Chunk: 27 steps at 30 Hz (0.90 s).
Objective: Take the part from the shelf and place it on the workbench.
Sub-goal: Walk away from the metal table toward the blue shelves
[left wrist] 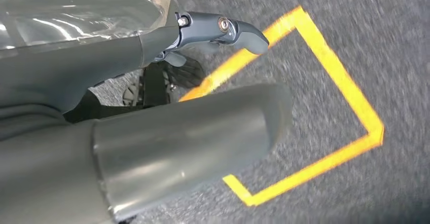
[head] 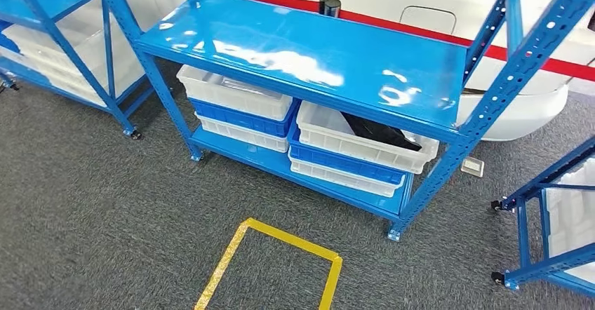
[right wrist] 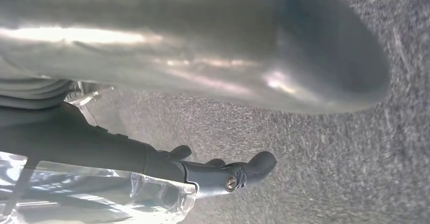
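three blue shelf racks show: one in the middle [head: 309, 64], one at the left [head: 42, 15], one at the right [head: 554, 205]. the middle rack's lower shelf carries two stacks of crates, three in each: white [head: 235, 92], blue [head: 242, 117], white [head: 242, 135]; white [head: 337, 138], blue [head: 344, 161], white [head: 344, 178]. one black part [head: 379, 133] lies in a top crate. one yellow tape outline [head: 281, 254] marks the floor.

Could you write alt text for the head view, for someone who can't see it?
A blue metal shelf stands on grey carpet, its glossy top level bare. On the low level sit stacked white and blue bins; the top right bin holds a black part. A yellow tape square marks the floor in front.
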### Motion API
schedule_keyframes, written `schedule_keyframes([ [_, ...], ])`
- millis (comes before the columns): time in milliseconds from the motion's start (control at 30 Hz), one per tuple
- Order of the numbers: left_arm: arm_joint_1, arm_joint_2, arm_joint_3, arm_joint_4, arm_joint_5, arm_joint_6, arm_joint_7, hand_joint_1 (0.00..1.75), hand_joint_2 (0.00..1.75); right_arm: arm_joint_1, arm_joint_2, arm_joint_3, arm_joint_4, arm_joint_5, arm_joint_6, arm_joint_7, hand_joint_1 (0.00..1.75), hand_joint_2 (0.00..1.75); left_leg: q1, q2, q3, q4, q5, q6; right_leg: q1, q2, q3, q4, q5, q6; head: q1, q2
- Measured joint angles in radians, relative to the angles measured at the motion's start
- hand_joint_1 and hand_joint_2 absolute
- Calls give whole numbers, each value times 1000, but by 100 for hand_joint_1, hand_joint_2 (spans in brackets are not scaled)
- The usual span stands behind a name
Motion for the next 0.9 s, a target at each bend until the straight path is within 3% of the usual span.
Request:
schedule_keyframes([
  [67,2,0,0,0,0,-1,0,0,0,-1,0,0,0,0,0,0,0,0,1,-39,-57,130,-69,-4,2,22,-4,0,3,-5,-6,0],
  [100,4,0,0,0,0,-1,1,0,0,0,1,0,0,0,0,0,0,0,1,-45,-84,185,-88,-5,4,34,-5,1,4,-6,-7,0],
  [133,4,0,0,0,0,-1,1,0,0,1,1,0,0,0,0,0,0,0,1,-47,-99,211,-89,-3,6,47,-4,1,4,-6,-8,0],
  [167,5,0,0,0,0,-1,1,0,0,3,1,0,0,0,0,0,0,0,1,-49,-94,196,-67,0,7,60,-3,1,4,-6,-8,0],
  [200,5,0,0,0,1,-2,2,0,0,4,0,0,0,0,0,0,0,0,1,-55,-72,145,-31,4,7,73,-1,1,4,-6,-8,0],
  [267,5,2,0,0,1,-5,2,0,0,3,2,0,0,1,0,0,0,0,2,-98,-12,12,35,17,9,97,1,3,4,-4,-8,0],
  [333,5,3,0,0,2,-7,3,0,0,1,3,0,0,1,0,0,0,0,0,-132,16,-55,54,26,9,117,-7,4,7,3,-9,0],
  [367,4,3,0,0,3,-8,3,0,0,1,4,0,0,2,0,0,0,0,-2,-131,17,-59,52,29,8,127,-12,4,10,10,-8,0],
  [400,4,2,0,0,5,-10,4,0,0,1,4,0,0,2,0,0,0,0,-3,-120,17,-63,55,33,5,138,-17,2,12,17,-9,0],
  [467,2,0,0,0,7,-13,4,0,0,3,3,-2,0,2,0,0,0,0,-1,-95,21,-76,63,46,6,118,-36,25,1,23,-6,0],
  [500,2,-1,0,0,7,-15,4,0,0,3,3,-3,0,2,0,0,0,0,0,-81,22,-83,67,52,7,95,-57,63,-19,22,-2,0],
  [567,2,-1,0,0,8,-16,4,0,0,0,1,-6,0,2,0,0,0,0,-2,-51,21,-86,70,59,8,49,-121,194,-79,16,7,0],
  [633,3,-2,0,0,7,-16,5,0,0,1,0,-8,0,2,0,0,0,0,-3,-21,19,-85,69,59,5,35,-166,293,-110,22,9,0],
  [667,4,-2,0,0,7,-16,5,0,0,3,0,-9,0,2,0,0,0,0,-3,-9,19,-85,69,59,3,31,-160,288,-103,29,9,0],
  [700,3,-3,0,0,7,-16,5,0,0,4,-1,-9,0,1,0,0,0,0,-3,2,20,-85,68,58,2,26,-133,242,-83,38,10,0],
  [767,3,-5,0,0,7,-16,5,0,0,4,-3,-10,0,2,0,0,0,0,-6,21,23,-81,64,52,2,-13,-50,94,-36,46,12,0],
  [833,2,-6,0,0,7,-16,5,0,0,0,-4,-10,0,2,0,0,0,0,-12,38,26,-76,59,41,7,-44,-3,6,-12,36,10,0],
  [900,0,-7,0,0,7,-16,5,0,0,1,-4,-10,0,3,0,0,0,0,-12,55,29,-75,55,29,10,-33,-4,-3,-7,21,6,0],
])
